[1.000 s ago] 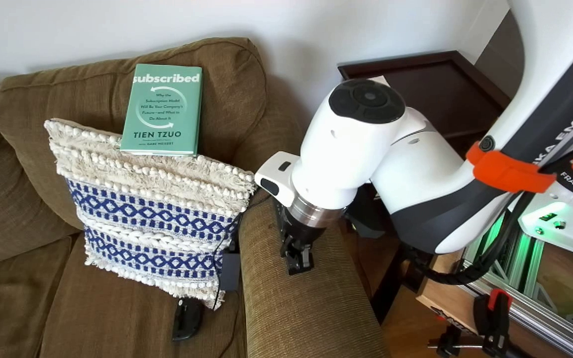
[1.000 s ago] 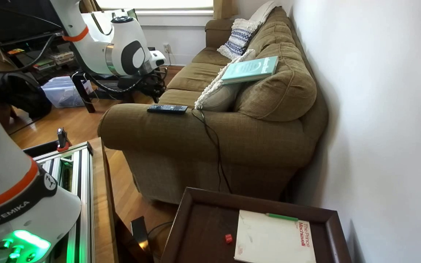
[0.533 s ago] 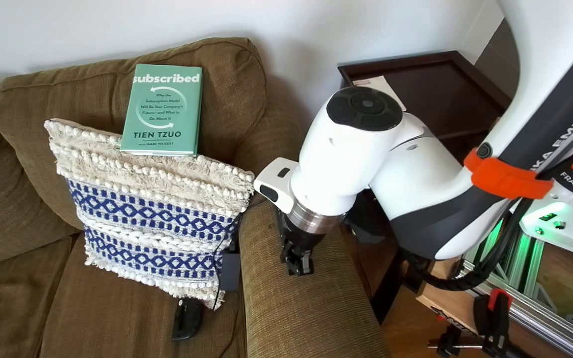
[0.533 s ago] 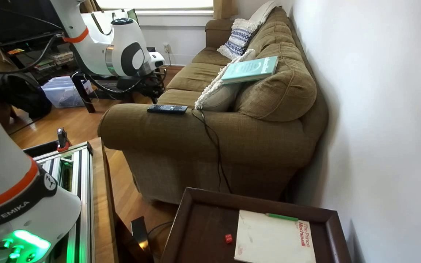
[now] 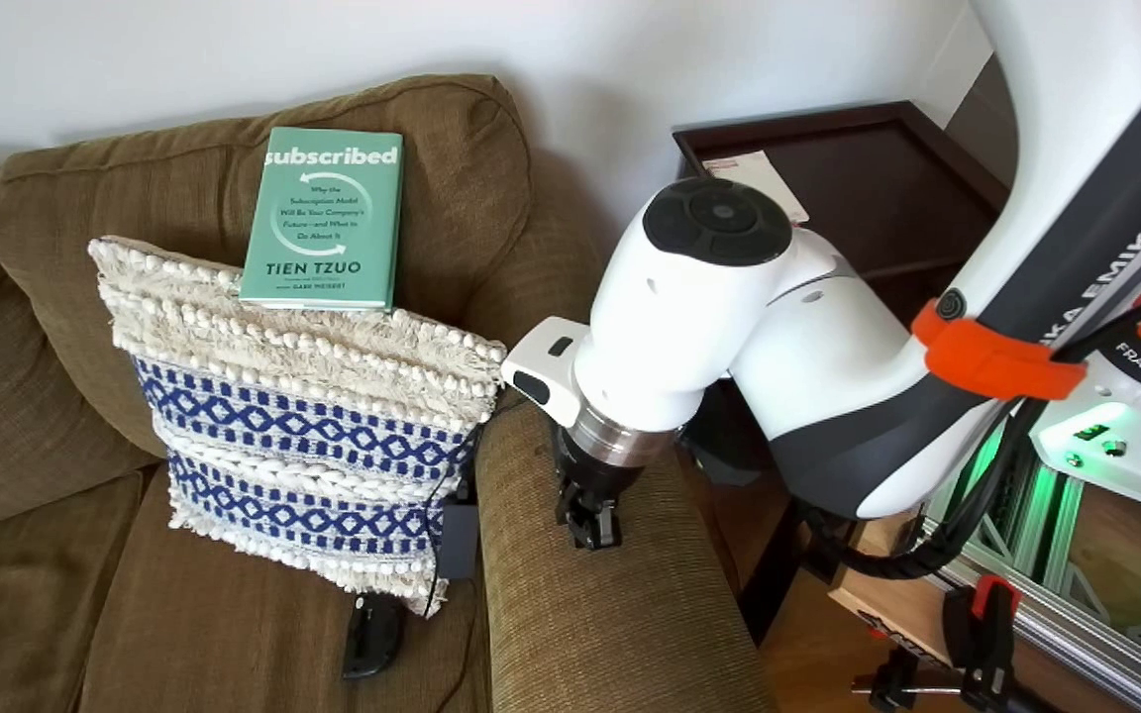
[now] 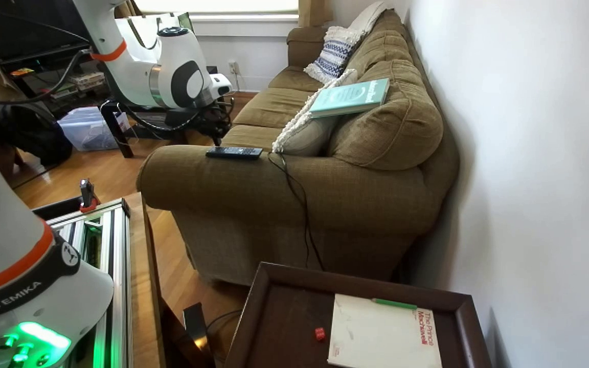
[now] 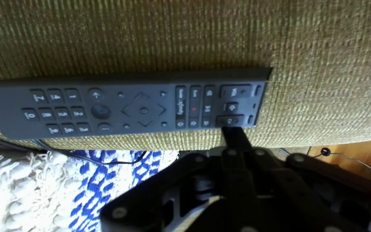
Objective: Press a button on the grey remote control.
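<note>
Tool [image 7: 236,137] by grey remote [image 7: 134,109], cord [image 7: 108,163], pillow [image 5: 303,446] nearby

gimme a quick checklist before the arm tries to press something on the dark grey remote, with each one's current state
1. Long, slim, dark grey remote control lying buttons up on the brown woven-fabric sofa armrest: ok
2. Jointed black gripper shut, nothing seen in it: ok
3. Gripper lined up with a button: cannot tell; in the wrist view its tip meets the edge of a wide dark button, but height is unclear
4. Buttons clear of the thin black cable: ok, it runs outside the button area
5. Which button is wanted: cannot tell, the task names none
</note>
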